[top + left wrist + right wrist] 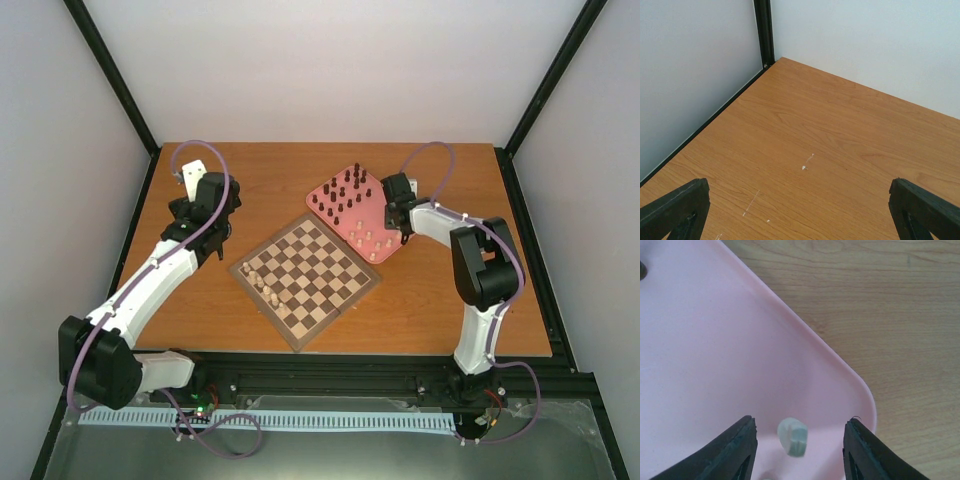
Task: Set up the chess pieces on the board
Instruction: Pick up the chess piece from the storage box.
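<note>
Board (pixel 308 277) lies as a diamond mid-worktop (pixel 440 300). A few cream chess pieces (pixel 262 283) stand along its left edge. The pink tray (pixel 710 355) is just off the board's far-right side and carries the dark pieces (pixel 345 185) and more cream pieces (pixel 365 237).

Right gripper (pixel 800 421) is low over the tray's corner. Its jaws are released, straddling one cream piece (pixel 792 437) with a gap on each side.

Left gripper (pixel 799 190) is well left of the board over bare worktop, jaws spread wide and grasping nothing.
</note>
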Controlling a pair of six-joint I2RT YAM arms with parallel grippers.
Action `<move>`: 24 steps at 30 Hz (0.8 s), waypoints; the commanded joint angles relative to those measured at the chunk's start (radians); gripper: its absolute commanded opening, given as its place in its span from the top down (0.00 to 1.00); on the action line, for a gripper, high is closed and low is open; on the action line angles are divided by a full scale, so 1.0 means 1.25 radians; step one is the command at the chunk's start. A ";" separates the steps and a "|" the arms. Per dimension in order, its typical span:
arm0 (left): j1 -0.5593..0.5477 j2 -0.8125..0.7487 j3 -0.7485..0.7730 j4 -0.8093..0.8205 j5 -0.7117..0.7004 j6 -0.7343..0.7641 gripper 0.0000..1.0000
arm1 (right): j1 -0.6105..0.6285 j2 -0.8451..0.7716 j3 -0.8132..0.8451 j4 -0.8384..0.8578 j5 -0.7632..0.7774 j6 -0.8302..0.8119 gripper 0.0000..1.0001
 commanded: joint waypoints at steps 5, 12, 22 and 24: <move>0.004 0.004 0.034 0.007 -0.018 0.001 0.00 | -0.020 0.068 0.052 0.007 -0.028 0.001 0.60; 0.004 0.011 0.039 0.004 -0.020 0.001 0.00 | -0.025 0.066 0.054 0.008 -0.025 0.003 0.71; 0.004 0.012 0.040 0.005 -0.020 0.000 0.00 | -0.033 0.074 0.069 0.007 -0.040 0.000 0.96; 0.004 0.012 0.039 0.004 -0.021 0.000 0.00 | -0.032 0.057 0.061 0.015 -0.048 0.002 0.97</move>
